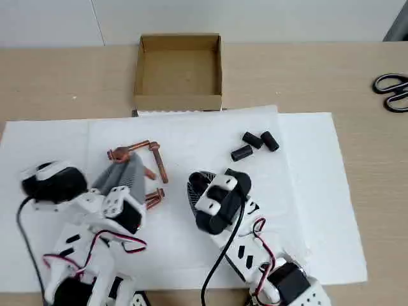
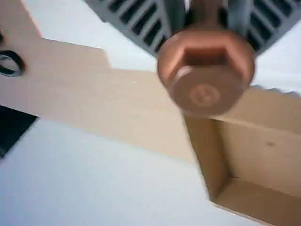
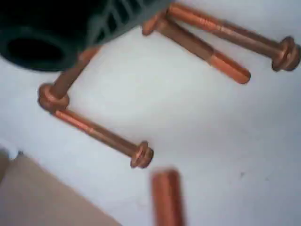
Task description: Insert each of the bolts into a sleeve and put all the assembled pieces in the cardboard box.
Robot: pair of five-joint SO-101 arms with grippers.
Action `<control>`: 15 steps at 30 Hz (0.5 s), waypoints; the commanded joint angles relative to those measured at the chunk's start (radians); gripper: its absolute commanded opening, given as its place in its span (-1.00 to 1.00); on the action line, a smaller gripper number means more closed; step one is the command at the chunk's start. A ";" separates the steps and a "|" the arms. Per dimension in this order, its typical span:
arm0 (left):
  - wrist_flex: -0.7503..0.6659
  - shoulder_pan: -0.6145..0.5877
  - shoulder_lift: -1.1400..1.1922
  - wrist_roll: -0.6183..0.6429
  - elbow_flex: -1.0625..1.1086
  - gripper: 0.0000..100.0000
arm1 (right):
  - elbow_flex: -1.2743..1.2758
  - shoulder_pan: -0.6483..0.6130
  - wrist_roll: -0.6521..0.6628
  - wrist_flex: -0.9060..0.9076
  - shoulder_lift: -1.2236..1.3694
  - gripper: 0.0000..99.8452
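**Bolt pick-up: opening stage of the bolt-and-sleeve assembly.**
The copper-coloured flanged hex bolt (image 2: 205, 75) is clamped between the grey slatted fingers of the left gripper (image 1: 122, 164), left of centre in the high view, among loose copper bolts (image 1: 159, 164). Three short black cylindrical sleeves (image 1: 252, 139) lie close together, right of centre. The open cardboard box (image 1: 178, 102), top centre, holds no assembled piece. The right gripper (image 1: 199, 188) cannot be judged open or closed. The next move probably calls for aligning shank and sleeve bore.

Bright, even light; soft shadows lie beside each bolt (image 3: 96, 134) on the white paper (image 1: 306, 191).
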 commanded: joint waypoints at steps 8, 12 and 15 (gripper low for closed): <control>-0.262 0.072 -0.012 -0.002 0.140 -0.99 | 0.058 -0.010 0.026 -0.074 -0.010 -1.00; -0.272 0.133 -0.012 0.049 0.140 -0.99 | 0.057 -0.010 0.028 -0.079 -0.010 -1.00; -0.273 0.160 -0.012 0.052 0.145 -0.99 | 0.063 -0.010 0.029 -0.081 -0.010 -1.00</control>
